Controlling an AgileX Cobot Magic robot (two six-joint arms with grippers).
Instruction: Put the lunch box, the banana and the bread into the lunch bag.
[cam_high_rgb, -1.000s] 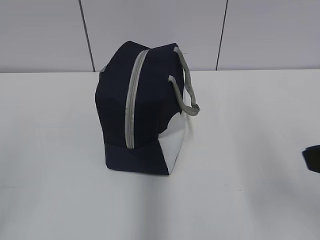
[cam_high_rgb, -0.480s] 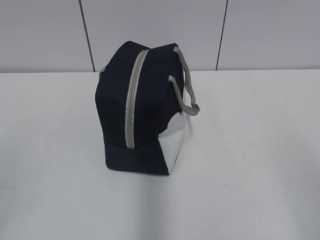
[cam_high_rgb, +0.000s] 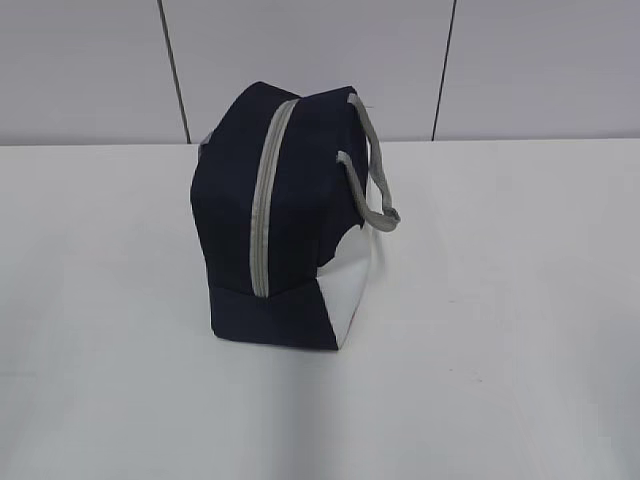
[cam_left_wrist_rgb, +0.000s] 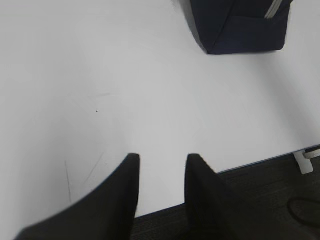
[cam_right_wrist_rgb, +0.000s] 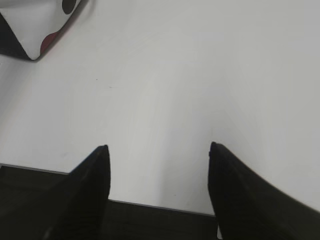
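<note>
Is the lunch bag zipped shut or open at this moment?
Shut. In the exterior view the lunch bag shows its grey zipper as one unbroken band from top to base, with no gap in the fabric.

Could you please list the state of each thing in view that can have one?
Lunch bag: standing on the table, zipper looks closed.
Handles: hanging loose, ungripped.
Left gripper: open, empty, above the table edge.
Right gripper: open wide, empty, away from the bag.
</note>
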